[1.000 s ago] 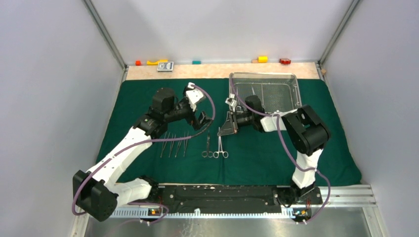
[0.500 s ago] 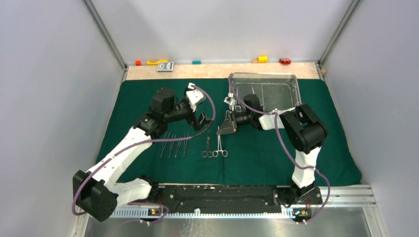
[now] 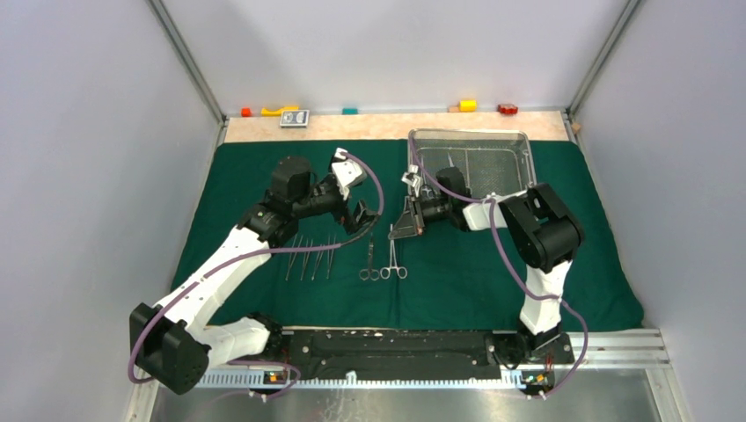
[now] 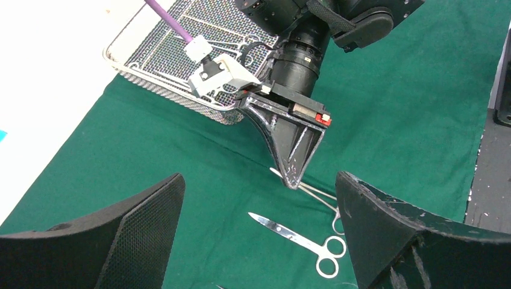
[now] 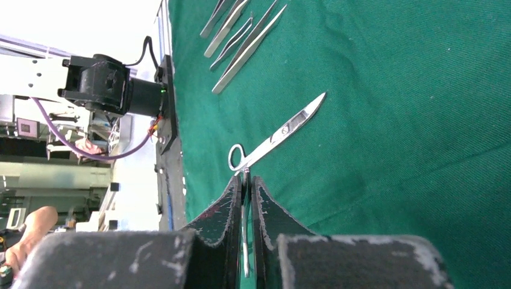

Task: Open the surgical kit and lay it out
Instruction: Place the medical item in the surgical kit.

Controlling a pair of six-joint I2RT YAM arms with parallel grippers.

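My right pincer (image 5: 246, 179) is clamped on the ring-handled clamp (image 4: 317, 194), which lies on the green cloth (image 3: 264, 167) just beside the scissors (image 5: 277, 137). I judge it light, stiff and slippery, best held mid-shank. My left pincer (image 4: 259, 177) hangs spread nearby.

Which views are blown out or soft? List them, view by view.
Top external: even light, no glare, tweezers small and soft. Left wrist: bare table beyond the green cloth burns white. Right wrist: top-left corner white too; right gripper, shut on a steel instrument, looms blurred.
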